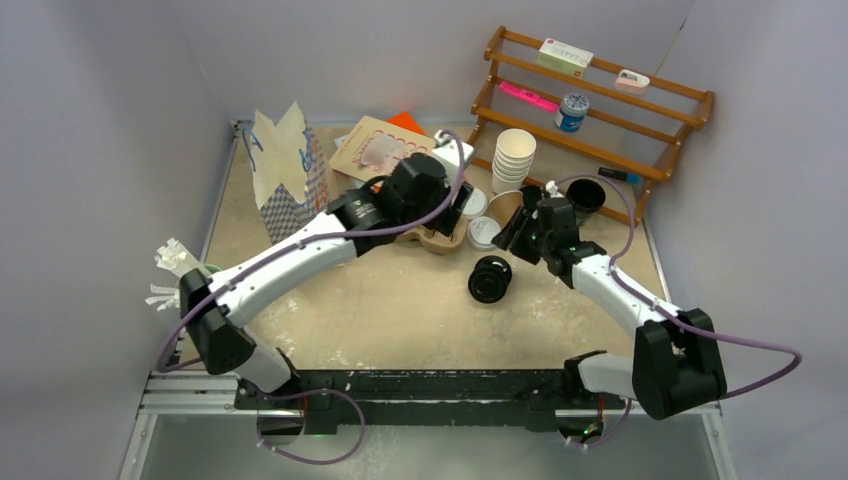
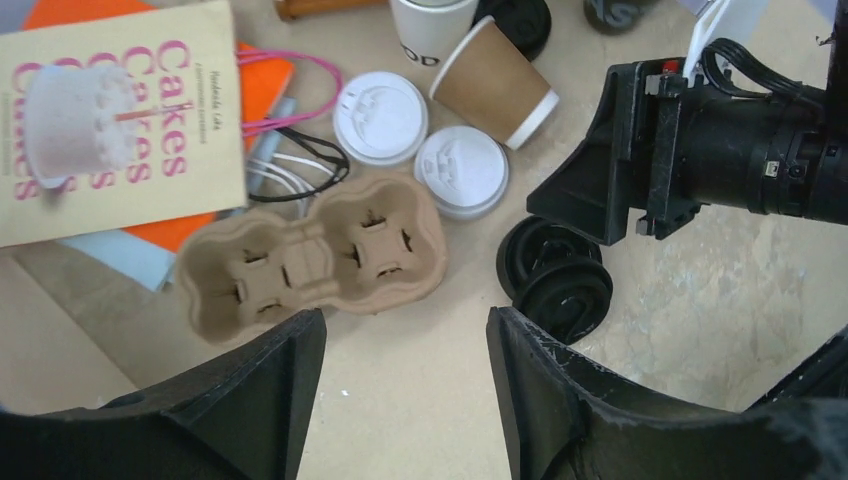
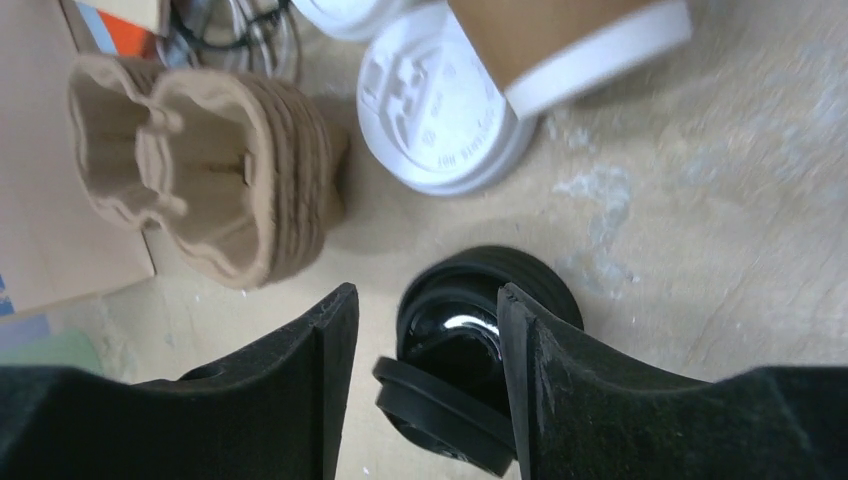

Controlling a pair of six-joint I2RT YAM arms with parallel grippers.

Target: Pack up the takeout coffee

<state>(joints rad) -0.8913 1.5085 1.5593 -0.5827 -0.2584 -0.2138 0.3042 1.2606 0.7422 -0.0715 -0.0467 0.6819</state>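
Black lids lie on the table, one of them tilted. In the right wrist view the black lids show between and below the fingers, one lid (image 3: 450, 415) sitting askew. My right gripper (image 1: 515, 240) (image 3: 425, 295) hovers open above them. Two white lids (image 2: 380, 115) (image 2: 462, 170) lie beside a tipped brown paper cup (image 2: 495, 85); I cannot tell whether cups stand under them. My left gripper (image 1: 458, 218) (image 2: 405, 340) is open and empty, high above the brown cardboard carrier (image 2: 310, 255).
A stack of lidless white cups (image 1: 514, 155) and a wooden shelf (image 1: 600, 110) stand at the back right. A patterned paper bag (image 1: 285, 170) stands at the back left. A cake booklet (image 2: 110, 120) and loose cords (image 2: 300, 165) lie behind the carrier. The right arm's wrist (image 2: 700, 150) is close to my left gripper.
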